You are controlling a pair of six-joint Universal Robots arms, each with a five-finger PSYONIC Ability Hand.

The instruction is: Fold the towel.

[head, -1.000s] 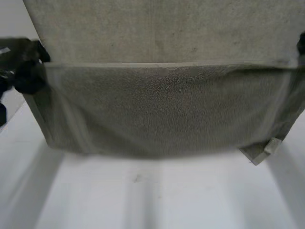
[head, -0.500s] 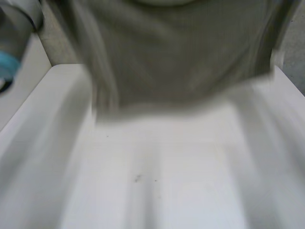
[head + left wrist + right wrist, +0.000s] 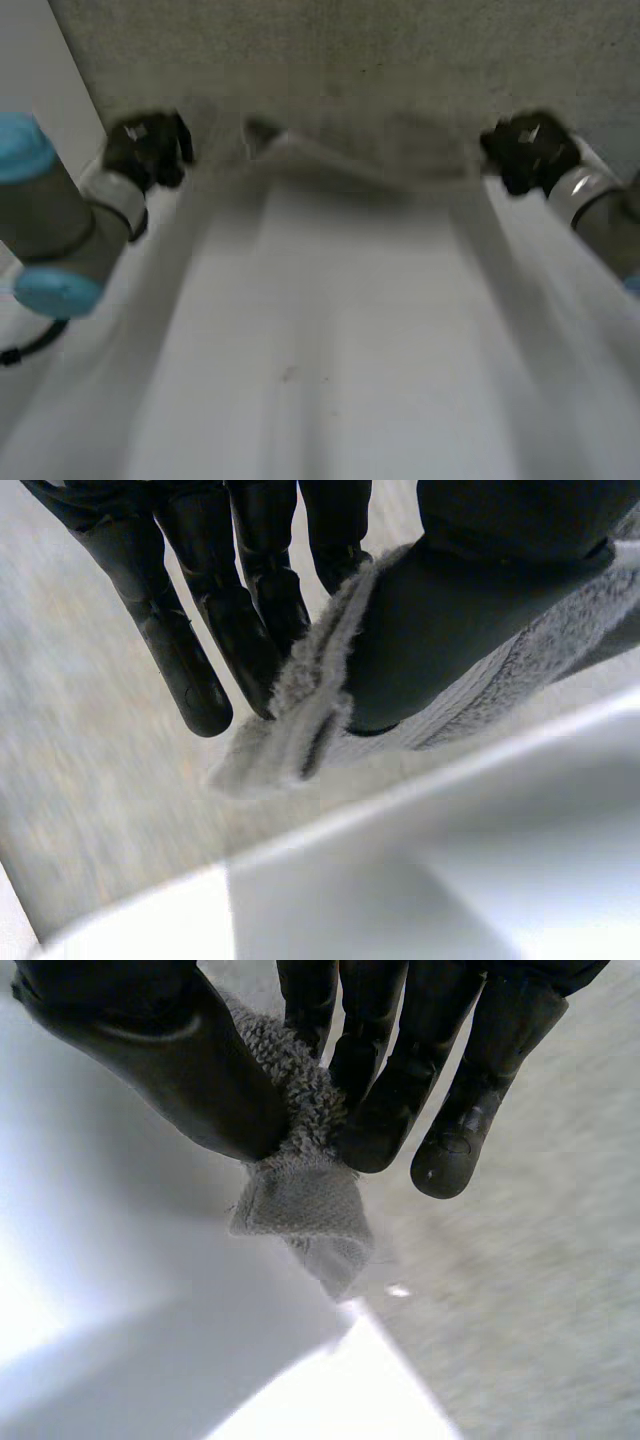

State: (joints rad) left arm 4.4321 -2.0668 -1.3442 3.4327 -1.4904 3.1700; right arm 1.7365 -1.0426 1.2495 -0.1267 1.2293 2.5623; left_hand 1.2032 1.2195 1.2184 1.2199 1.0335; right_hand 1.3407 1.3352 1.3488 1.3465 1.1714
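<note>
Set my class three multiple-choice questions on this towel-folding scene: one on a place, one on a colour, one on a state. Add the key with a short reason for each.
1. Where is the towel?
A. In a heap at the near edge.
B. At the far side of the table, between the left hand and the right hand.
C. Folded flat in the middle.

2. What colour is the table?
A. White.
B. Black.
C. Red.

3. What is the right hand doing?
A. Lying flat and open on the table.
B. Curled up, holding nothing.
C. Pinching the towel between thumb and fingers.

Key: 1 B, the head view shows it stretched between the two hands there; 2 A, its bare top is white; 3 C, the right wrist view shows the cloth clamped between thumb and fingers.
</note>
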